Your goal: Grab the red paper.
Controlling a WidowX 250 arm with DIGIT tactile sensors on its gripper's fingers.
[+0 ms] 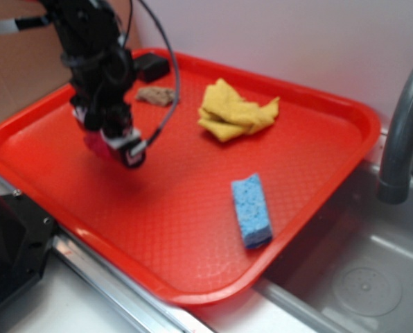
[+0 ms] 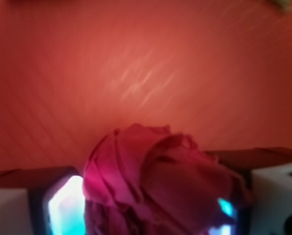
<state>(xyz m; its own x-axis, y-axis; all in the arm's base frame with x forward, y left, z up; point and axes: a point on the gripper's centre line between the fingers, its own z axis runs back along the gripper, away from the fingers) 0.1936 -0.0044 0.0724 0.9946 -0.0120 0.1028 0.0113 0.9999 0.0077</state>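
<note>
The red paper (image 2: 156,181) is a bunched wad with no clear long axis, its creased bulk bulging forward from between the jaws; the gripper (image 1: 116,146) is clamped on it above the tray's (image 1: 192,236) left part; one yellow cloth (image 1: 235,111), one blue sponge (image 1: 251,210), one brown scrap (image 1: 155,95) and one black block (image 1: 152,66) lie well apart; nothing crowds the wad.

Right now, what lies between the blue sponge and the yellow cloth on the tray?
Nothing: in the exterior view only bare orange-red plastic tray lies between the rectangular blue sponge and crumpled yellow cloth.
</note>
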